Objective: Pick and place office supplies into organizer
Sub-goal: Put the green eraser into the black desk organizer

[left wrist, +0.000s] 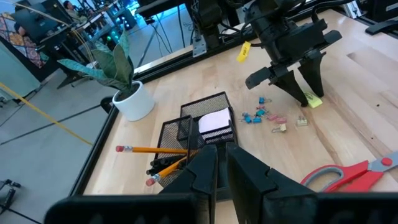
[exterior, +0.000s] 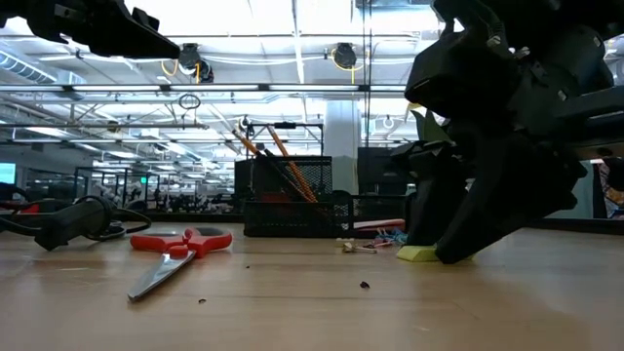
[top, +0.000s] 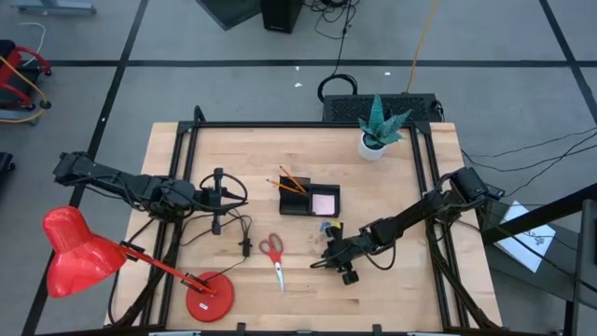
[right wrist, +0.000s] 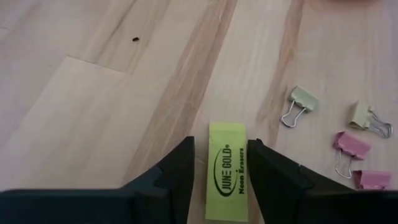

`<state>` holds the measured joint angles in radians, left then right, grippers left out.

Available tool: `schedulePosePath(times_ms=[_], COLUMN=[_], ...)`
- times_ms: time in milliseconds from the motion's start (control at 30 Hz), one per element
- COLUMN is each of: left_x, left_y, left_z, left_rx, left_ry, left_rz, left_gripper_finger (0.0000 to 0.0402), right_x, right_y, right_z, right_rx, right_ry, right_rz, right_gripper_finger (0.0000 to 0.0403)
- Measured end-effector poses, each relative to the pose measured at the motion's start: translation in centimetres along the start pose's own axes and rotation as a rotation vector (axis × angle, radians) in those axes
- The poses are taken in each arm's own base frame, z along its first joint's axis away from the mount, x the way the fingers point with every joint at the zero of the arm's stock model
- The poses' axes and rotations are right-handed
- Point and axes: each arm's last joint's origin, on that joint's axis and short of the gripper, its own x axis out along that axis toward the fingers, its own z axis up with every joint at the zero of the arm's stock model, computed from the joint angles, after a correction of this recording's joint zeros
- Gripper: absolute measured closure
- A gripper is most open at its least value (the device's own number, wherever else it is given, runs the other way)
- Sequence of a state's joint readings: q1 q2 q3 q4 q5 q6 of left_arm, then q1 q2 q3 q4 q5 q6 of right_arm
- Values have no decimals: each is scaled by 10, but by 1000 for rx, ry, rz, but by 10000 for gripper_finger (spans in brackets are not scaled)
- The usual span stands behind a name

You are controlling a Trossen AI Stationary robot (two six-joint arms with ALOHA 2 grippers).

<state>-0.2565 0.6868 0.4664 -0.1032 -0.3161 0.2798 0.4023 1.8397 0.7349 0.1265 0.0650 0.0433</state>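
A yellow eraser [right wrist: 225,171] lies flat on the table near the front, also seen in the low view [exterior: 417,253]. My right gripper [right wrist: 221,144] points steeply down with one finger on each side of it, open. Small binder clips [right wrist: 301,102] lie loose beside it. The black mesh organizer [top: 308,199] holds orange pencils [left wrist: 152,150] and a pink sticky-note pad [top: 324,202]. Red-handled scissors [top: 274,257] lie flat to the eraser's left. My left gripper [left wrist: 222,158] hovers shut and empty above the table's left part, left of the organizer. My right gripper has its fingers along the eraser's two long sides, coming slanting from above. One finger [right wrist: 264,171] lies against one long side [right wrist: 242,168]. A strip of bare wood shows between the other finger and the other side. The eraser rests flat on the table.
A red desk lamp [top: 79,252] stands at the front left, with black cables [top: 233,219] beside it. A white plant pot [top: 375,145] stands at the far edge. Bare wood lies in front of the scissors and the eraser.
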Motion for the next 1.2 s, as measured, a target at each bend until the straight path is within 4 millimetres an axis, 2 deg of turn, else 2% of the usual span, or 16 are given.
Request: schedulePosePath(times_ms=[367,767,933,1067,1200], left_x=[0,0,0,0,0], left_y=[0,0,0,0,0], left_z=[0,0,0,0,0], left_rx=[0,0,0,4,6], left_ry=[0,-1,-1,-1,0], left_rz=[0,0,0,0,0], left_gripper_finger=[357,357,357,357,357], right_x=[-3,-41,-48,-57,-62], right_y=[-2,-21,-29,-42,-60], right_z=[5,42,61,79,87], right_rx=[5,-19,-27,-14,25], right_ry=[-52,-199,-238,-301,-325], right_rz=[21,-38,-47,-106,-162], right_gripper_finger=[358,350,352,351,352])
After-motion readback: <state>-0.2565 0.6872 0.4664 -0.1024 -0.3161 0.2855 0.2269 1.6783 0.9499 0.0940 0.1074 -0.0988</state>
